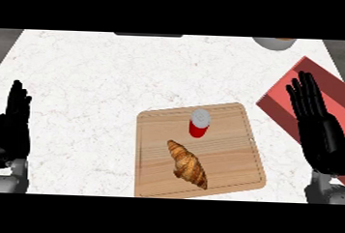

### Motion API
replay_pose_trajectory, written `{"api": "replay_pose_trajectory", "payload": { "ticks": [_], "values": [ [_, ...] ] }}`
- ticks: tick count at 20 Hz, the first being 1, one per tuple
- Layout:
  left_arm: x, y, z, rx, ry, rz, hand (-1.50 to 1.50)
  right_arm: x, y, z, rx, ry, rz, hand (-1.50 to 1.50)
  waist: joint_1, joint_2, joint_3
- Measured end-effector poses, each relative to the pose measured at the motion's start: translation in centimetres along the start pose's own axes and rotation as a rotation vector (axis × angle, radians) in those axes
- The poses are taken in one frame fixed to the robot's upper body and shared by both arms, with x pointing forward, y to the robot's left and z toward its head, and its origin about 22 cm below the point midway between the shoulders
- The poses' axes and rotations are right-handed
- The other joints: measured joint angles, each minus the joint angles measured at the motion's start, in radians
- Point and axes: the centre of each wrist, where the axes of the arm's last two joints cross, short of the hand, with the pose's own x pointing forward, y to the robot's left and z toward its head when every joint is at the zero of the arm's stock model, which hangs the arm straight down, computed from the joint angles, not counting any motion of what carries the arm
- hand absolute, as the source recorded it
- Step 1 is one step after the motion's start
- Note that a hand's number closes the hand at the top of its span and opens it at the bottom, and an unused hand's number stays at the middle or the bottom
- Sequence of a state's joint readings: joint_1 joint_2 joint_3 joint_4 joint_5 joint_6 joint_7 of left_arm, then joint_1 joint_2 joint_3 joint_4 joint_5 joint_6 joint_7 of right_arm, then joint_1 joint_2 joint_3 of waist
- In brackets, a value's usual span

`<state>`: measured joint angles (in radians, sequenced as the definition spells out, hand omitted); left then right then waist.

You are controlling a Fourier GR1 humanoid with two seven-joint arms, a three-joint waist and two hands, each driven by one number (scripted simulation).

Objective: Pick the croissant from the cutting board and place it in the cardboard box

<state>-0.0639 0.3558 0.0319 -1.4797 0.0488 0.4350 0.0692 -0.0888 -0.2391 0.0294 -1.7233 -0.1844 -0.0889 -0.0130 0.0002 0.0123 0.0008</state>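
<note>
A golden-brown croissant (187, 164) lies on the wooden cutting board (230, 169), in the board's lower left half. A red can with a silver top (199, 122) stands upright on the board just beyond the croissant. The reddish cardboard box (279, 98) sits at the right edge of the counter, partly hidden behind my right hand (321, 131). That hand is open, fingers straight and pointing away, to the right of the board and apart from it. My left hand (9, 129) rests open at the far left edge, well away from the board.
The white marbled counter (105, 77) stretches between the left hand and the board. A round bowl or cup (275, 42) shows at the far right back edge. A dark object (148, 34) sits at the back edge.
</note>
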Motion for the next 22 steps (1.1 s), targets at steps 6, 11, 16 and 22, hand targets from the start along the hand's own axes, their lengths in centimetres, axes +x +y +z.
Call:
{"api": "replay_pose_trajectory", "payload": {
  "ticks": [6,11,16,22],
  "values": [
    [-2.1,-1.7,1.1,-0.107,0.057,0.025,0.00,1.2,4.4,0.5,0.177,-0.111,0.104,1.50,-0.002,-0.010,-0.002],
    [-3.2,-3.8,2.1,-0.188,0.124,0.067,0.00,-0.4,4.5,2.8,0.173,-0.107,0.447,-1.50,-0.016,-0.015,-0.007],
    [-4.0,-4.4,2.4,-0.229,0.146,0.086,0.00,-1.4,5.2,6.1,0.134,-0.177,0.597,-1.50,-0.013,-0.014,-0.003],
    [-4.3,-4.5,2.2,-0.241,0.152,0.085,0.00,2.8,4.7,6.9,0.209,-0.090,0.787,-1.50,-0.010,-0.015,-0.003]
  ]
}}
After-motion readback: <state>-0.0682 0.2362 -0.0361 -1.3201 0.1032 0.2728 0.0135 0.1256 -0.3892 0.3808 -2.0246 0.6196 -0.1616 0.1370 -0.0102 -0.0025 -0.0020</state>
